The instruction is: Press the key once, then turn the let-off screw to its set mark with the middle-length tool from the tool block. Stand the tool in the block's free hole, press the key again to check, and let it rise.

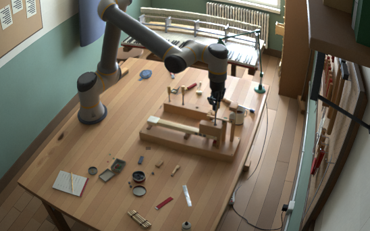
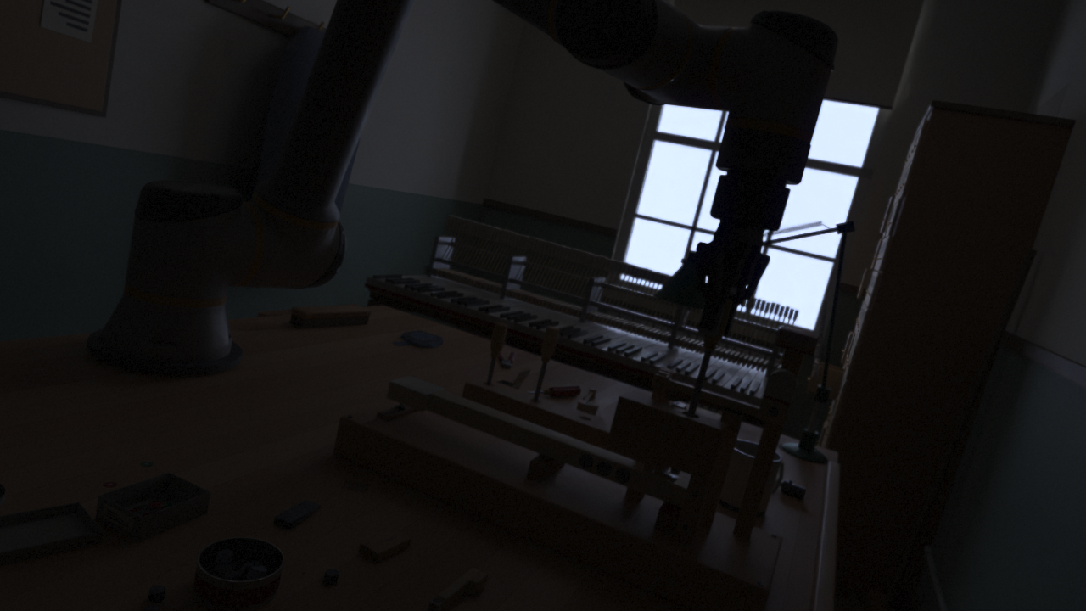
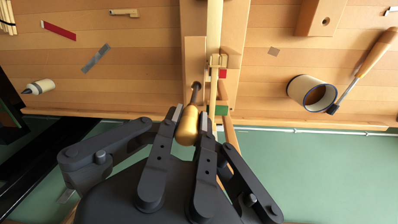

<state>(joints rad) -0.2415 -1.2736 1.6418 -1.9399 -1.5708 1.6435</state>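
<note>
The let-off screw is hidden under the tip of the tool's shaft (image 3: pixel 195 90) on top of the action model's block (image 1: pixel 212 128). The tool (image 3: pixel 188 123), with a yellow wooden handle and thin steel shaft, stands upright in my closed gripper (image 3: pixel 189 118) (image 1: pixel 215 101) over the right end of the model (image 1: pixel 189 136). The pale key (image 1: pixel 172 125) runs left from the block to its free end (image 1: pixel 152 119). The tool block (image 1: pixel 185 109) lies behind the model with two other tools (image 1: pixel 168 93) (image 1: pixel 183 94) standing in it. A free hole (image 3: pixel 325 21) shows in the block.
A white cup (image 3: pixel 312 93) (image 1: pixel 239 116) lies beside the model, with a loose wooden-handled tool (image 3: pixel 364 66) next to it. Small tins, trays, a notebook (image 1: pixel 70 183) and a glue bottle (image 3: pixel 37 86) are scattered on the near part of the bench. A lamp (image 1: pixel 259 60) stands behind.
</note>
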